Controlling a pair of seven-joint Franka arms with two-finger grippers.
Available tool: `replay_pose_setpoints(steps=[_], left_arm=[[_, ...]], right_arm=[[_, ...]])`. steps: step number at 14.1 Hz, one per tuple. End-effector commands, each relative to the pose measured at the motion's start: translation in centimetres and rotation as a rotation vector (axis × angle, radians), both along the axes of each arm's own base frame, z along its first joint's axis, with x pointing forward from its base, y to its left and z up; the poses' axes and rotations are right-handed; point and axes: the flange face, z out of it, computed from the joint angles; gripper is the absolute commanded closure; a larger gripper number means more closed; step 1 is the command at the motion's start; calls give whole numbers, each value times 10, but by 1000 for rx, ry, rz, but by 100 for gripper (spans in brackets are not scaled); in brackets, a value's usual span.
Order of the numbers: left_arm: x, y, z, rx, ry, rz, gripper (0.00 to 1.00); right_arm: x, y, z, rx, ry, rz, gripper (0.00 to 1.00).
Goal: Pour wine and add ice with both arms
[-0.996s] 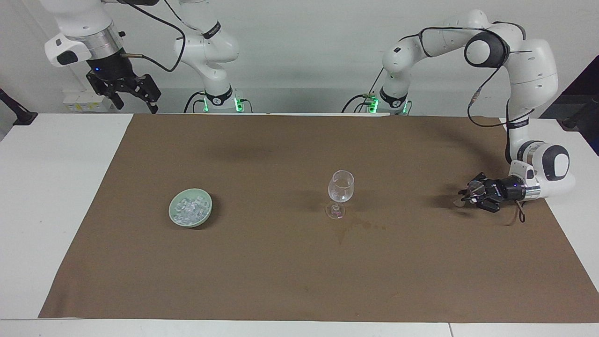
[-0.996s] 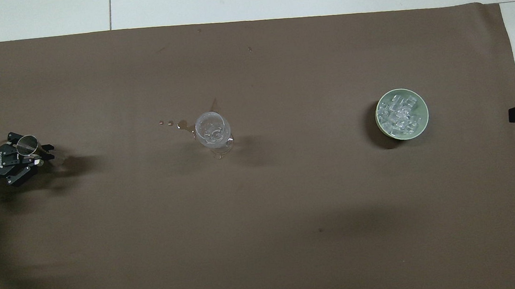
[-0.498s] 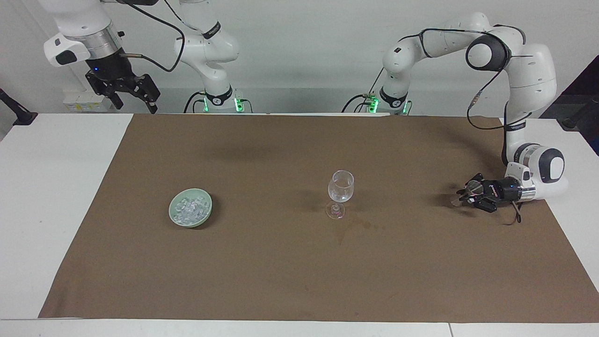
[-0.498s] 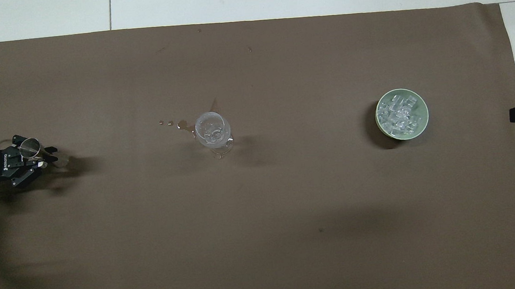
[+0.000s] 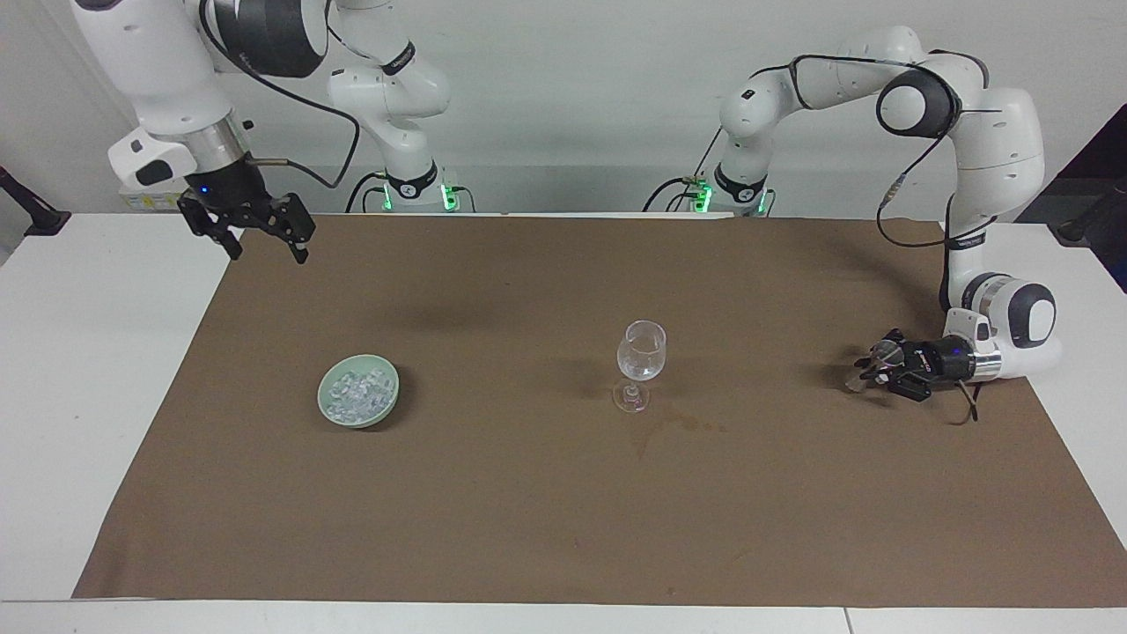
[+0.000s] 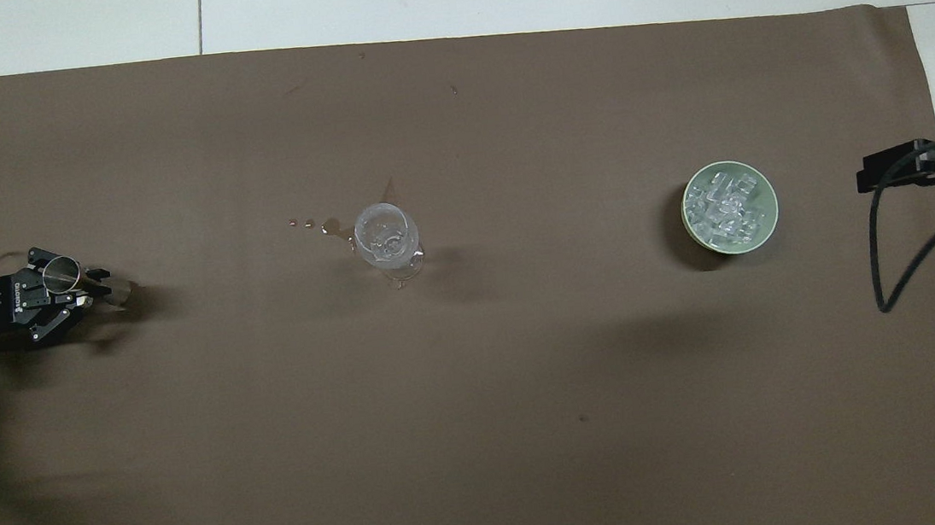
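Facing view: high camera across the bench (image 5: 53, 370), looking back at both arm bases, taking in the whole brown mat (image 5: 563, 528). Overhead view: high above the robots' end, looking steeply down and forward; arms enter at the edges. Half a turn apart. Shared ground: mat, stemmed glass (image 5: 640, 364) (image 6: 385, 238), green bowl (image 5: 358, 391) (image 6: 729, 207).

One glass (image 5: 641, 363), one bowl (image 5: 327, 406), seemingly one jigger (image 6: 72, 276).
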Motion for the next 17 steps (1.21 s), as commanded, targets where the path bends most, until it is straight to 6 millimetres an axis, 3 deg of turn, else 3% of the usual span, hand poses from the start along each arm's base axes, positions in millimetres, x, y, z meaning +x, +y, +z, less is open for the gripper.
replay_pose_setpoints(steps=[1, 3, 8, 12, 15, 17], left_arm=[[1, 4, -2, -18, -39, 8, 90], [1, 3, -4, -17, -36, 8, 88], [-1, 2, -8, -9, -29, -4, 79], [-3, 1, -15, -17, -16, -6, 75], [-2, -1, -16, -17, -16, -9, 72], [-3, 0, -17, -11, -12, -14, 62]], right_arm=[[13, 10, -54, 20, 7, 46, 0], [19, 19, -91, 19, 12, 58, 0], [36, 31, -153, 9, -21, 104, 0], [36, 40, -201, 8, -17, 120, 0], [28, 41, -215, 9, 6, 127, 0], [27, 41, -223, 8, 0, 130, 0]])
